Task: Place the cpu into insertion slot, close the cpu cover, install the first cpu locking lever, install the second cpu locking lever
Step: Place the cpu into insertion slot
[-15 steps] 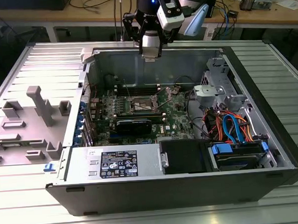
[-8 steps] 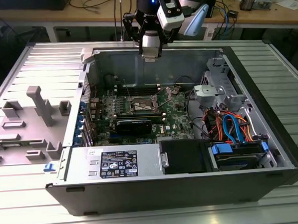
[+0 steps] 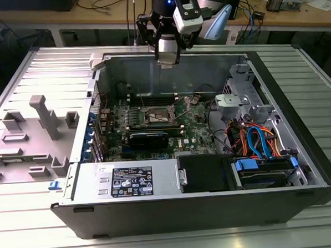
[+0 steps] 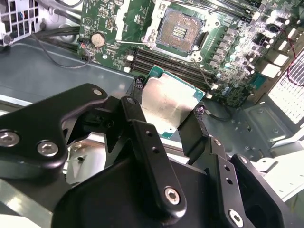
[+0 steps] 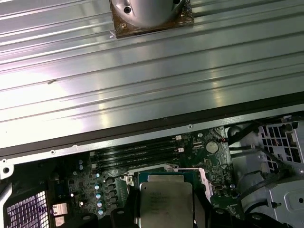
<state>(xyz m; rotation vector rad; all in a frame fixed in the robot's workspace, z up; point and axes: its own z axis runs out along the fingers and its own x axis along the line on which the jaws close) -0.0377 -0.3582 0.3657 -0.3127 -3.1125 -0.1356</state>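
My gripper [image 4: 167, 118] is shut on the cpu [image 4: 168, 102], a flat square chip with a dull silver top and green edge, pinched between the two black fingers [image 4: 137, 118]. In the exterior view the gripper [image 3: 167, 60] hangs above the far wall of the open computer case. The insertion slot [image 4: 178, 31] lies open on the green motherboard beyond the chip, its dark centre bare inside a silvery rim; it is also seen at the board's middle [image 3: 157, 116]. In the first wrist view the cpu [image 5: 165, 202] hangs over the board. I cannot tell the cpu cover apart from the rim.
Long black memory slots [image 4: 161, 61] flank the socket. At the exterior view's right, the case [image 3: 175, 209] holds a drive cage [image 3: 242, 98] and orange and blue cables [image 3: 255, 139]. A power supply [image 3: 135, 181] sits at the front. Grey fixtures [image 3: 43, 116] stand left on the ribbed table.
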